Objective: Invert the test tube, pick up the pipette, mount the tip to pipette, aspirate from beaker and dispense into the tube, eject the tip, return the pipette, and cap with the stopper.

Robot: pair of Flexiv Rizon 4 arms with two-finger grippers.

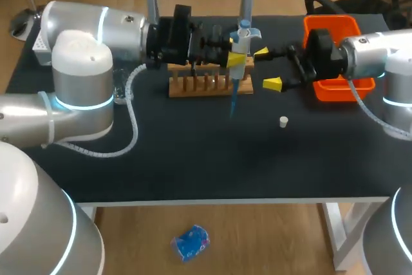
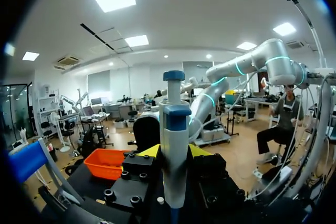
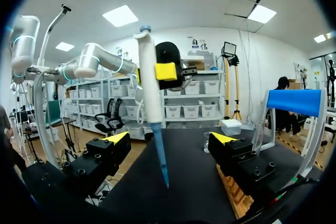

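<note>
From the head view, the left pincer [image 1: 236,58] is clamped on the pipette [image 1: 243,33], which hangs upright above the worktop [image 1: 193,159], just in front of the rack [image 1: 206,87]. A long blue tip [image 1: 232,101] is on its lower end and points down, clear of the worktop. The right pincer [image 1: 266,67] stands just beside the pipette with its fingers apart, touching nothing, and the orange bin [image 1: 341,85] is behind it. The stopper [image 1: 283,121] lies alone on the worktop, well apart from the rack.

In the left wrist view, the pipette's barrel rises between this pincer's two yellow tips, gripped from both sides below the blue collar. The plunger head on top is free.

In the right wrist view, this pincer's fingers are spread wide, with the pipette ahead of the gap and not between them. The tip narrows to a fine point.

The pipette looks like light, rigid, smooth plastic, so it may slip or twist in a loose grip. The mid-barrel hold seems the sound place, as it leaves the plunger and ejector reachable. The tip is probably only pressed on and is thin enough to bend or drop if it is knocked against the rack or glass. It should therefore not be gripped. The stopper is small and light and likely to roll, so it wants a grip across its sides.
</note>
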